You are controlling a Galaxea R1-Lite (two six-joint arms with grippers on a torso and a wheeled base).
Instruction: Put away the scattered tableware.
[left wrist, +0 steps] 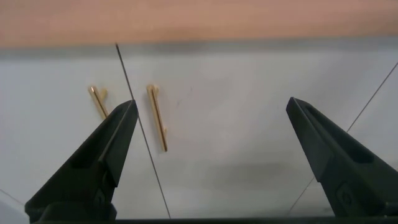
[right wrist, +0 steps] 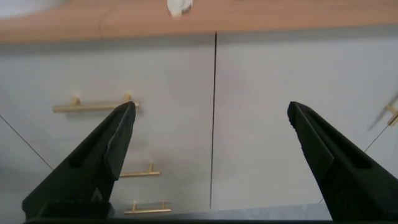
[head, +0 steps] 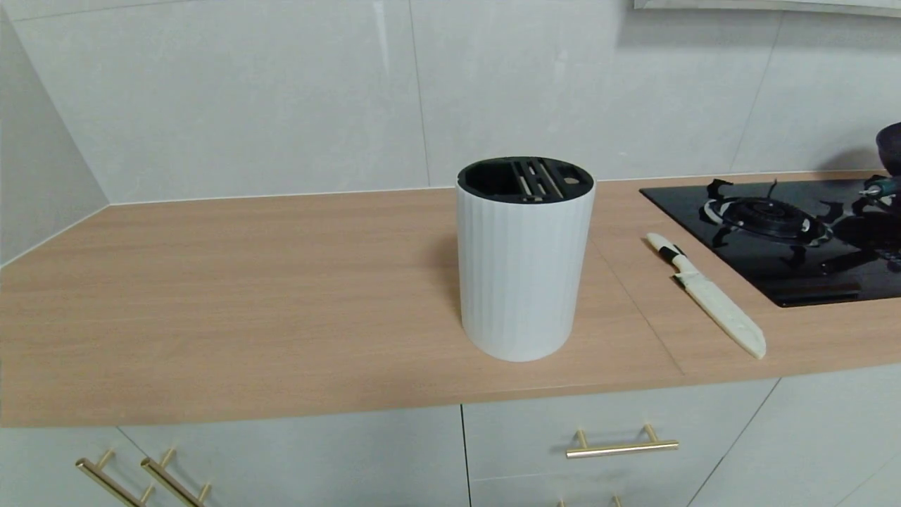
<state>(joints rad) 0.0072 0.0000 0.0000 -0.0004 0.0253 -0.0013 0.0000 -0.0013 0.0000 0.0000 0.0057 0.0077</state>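
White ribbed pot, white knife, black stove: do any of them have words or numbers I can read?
None to read. The white ribbed cylindrical knife holder, the white knife with a pale blade and the black glass gas hob show no legible words, numbers or signs.

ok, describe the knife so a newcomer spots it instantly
On the wooden countertop, look between the white ribbed knife holder and the black gas hob. The knife lies flat there, blade tip toward the counter's front edge. It is the only loose utensil: pale marbled blade, white handle.
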